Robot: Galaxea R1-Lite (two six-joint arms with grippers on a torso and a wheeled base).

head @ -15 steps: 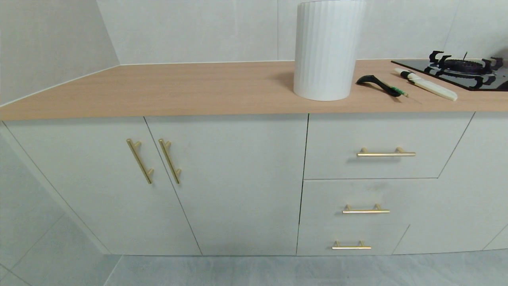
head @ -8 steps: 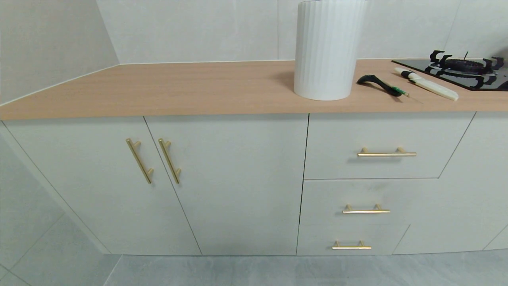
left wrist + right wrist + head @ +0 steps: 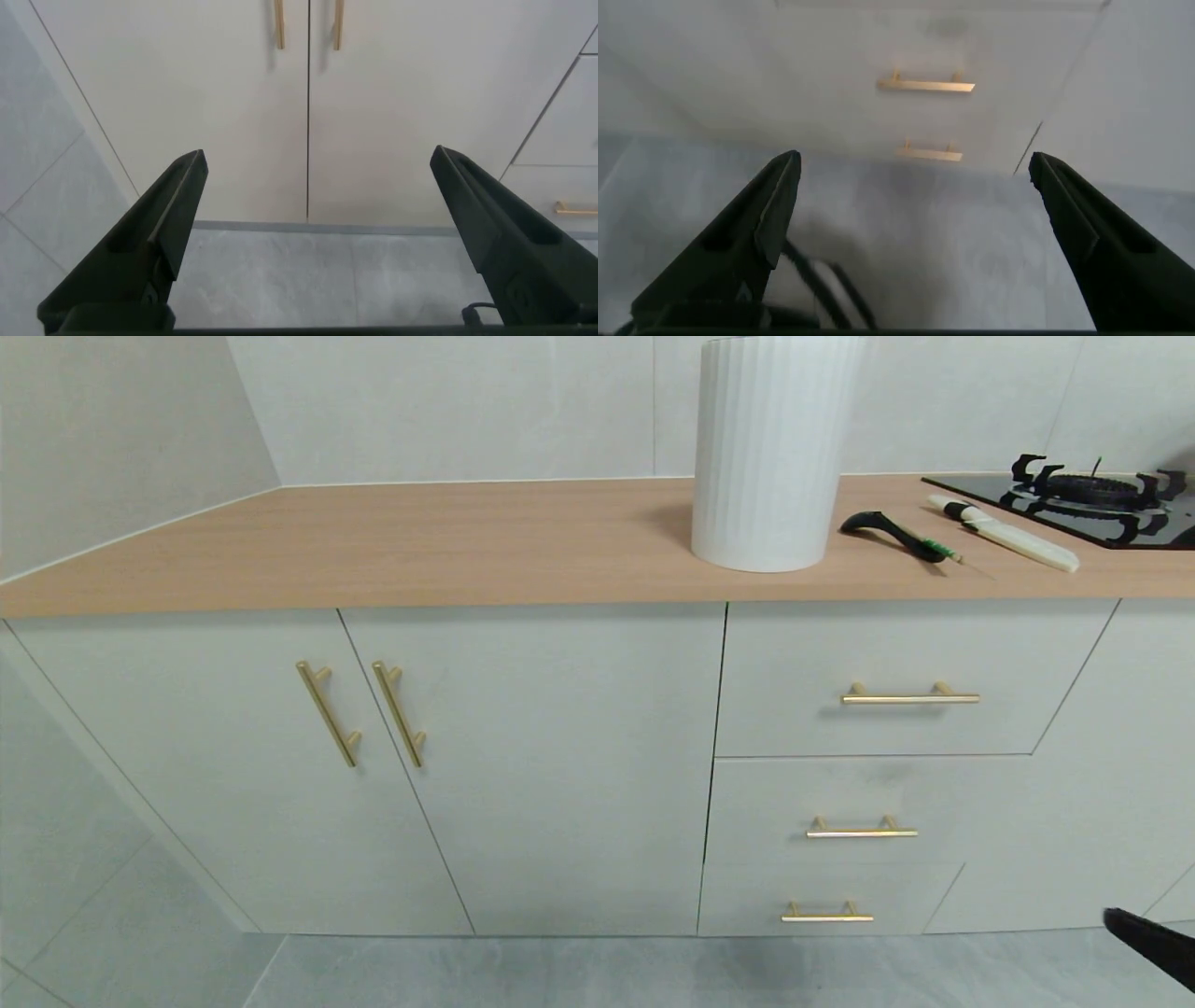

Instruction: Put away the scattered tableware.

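While both grippers hang low before the cabinet fronts, the tableware lies well above and beyond their jaws on the counter. A black utensil and a white knife lie near each other there, between a ribbed white canister and the hob. The left gripper has its jaws spread wide, released, with nothing between them. Straight beyond their gap runs the seam of two doors, with gold door handles higher up on either side of it and grey floor under the jaws. The right gripper is likewise spread and holds nothing. Beyond its gap sit two drawer handles, one over the other.
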